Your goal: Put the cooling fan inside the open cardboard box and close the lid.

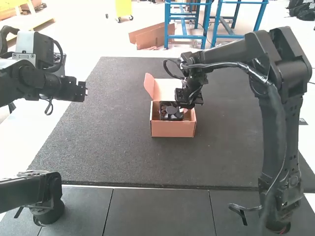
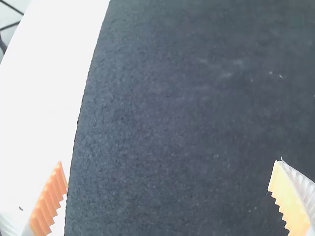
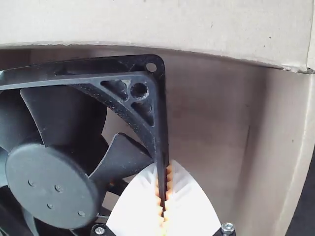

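Right arm reaches in over the middle of the black mat (image 1: 108, 142). Its gripper, the right gripper (image 1: 187, 102), points down into the open top of the small cardboard box (image 1: 173, 129).

Cooling fan (image 1: 170, 112) is in the box's mouth, toward its left half. It is black with a square frame, and the blades and round hub face up. It looks tilted rather than flat. Whether it touches the box floor I cannot tell.

From the right wrist view, the white ribbed fingers (image 3: 135, 211) are pinched tight on the thin edge of the fan's frame, just below one corner with its mounting hole. Orange pads (image 3: 169, 179) press on both sides of the frame with no gap left. Brown inner box wall (image 3: 221, 142) is just beside that edge.

The lid (image 1: 150, 86) is still open. It stands up along the box's far side and is creased along the hinge.

Left arm is well apart from the box, out at the mat's left edge. The left gripper (image 1: 83, 91) hangs above the surface with its jaws spread wide and nothing between them. In the left wrist view, its orange toothed pads (image 2: 47, 206) sit far apart. One is over the white table (image 2: 39, 98) and the other over the mat.
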